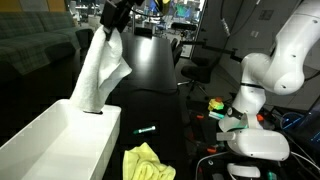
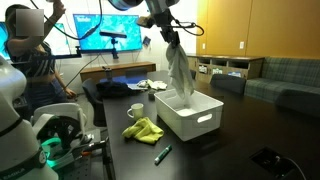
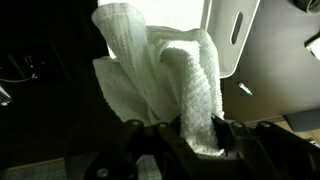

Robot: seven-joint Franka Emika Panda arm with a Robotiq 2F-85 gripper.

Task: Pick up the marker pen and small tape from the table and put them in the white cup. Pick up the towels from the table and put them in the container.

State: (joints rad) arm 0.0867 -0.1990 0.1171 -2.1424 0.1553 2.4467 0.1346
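**Item: white towel** (image 2: 178,72). I am holding it by its top in the pincer (image 3: 197,138), whose jaws are pinching the cloth. It is hanging at upper centre of the frame, its lower end reaching into the container (image 2: 190,118).

**Step in hand:** towel into container.

**Next move, as I judge it:** lowering over the bin's middle, then spreading the jaws so the cloth is dropping fully inside rather than draping over a wall.

**Item: yellow-green towel** (image 2: 145,128). It is lying crumpled on the counter (image 1: 150,90), just beside the container.

**Item: marker** (image 2: 162,154). It is lying at lower centre, with the white cup (image 2: 135,111) standing nearby.

**Surface:** black and glossy.

**Room:** monitors (image 2: 110,25) are glowing at upper left, and a sofa (image 2: 290,75) is sitting at right.
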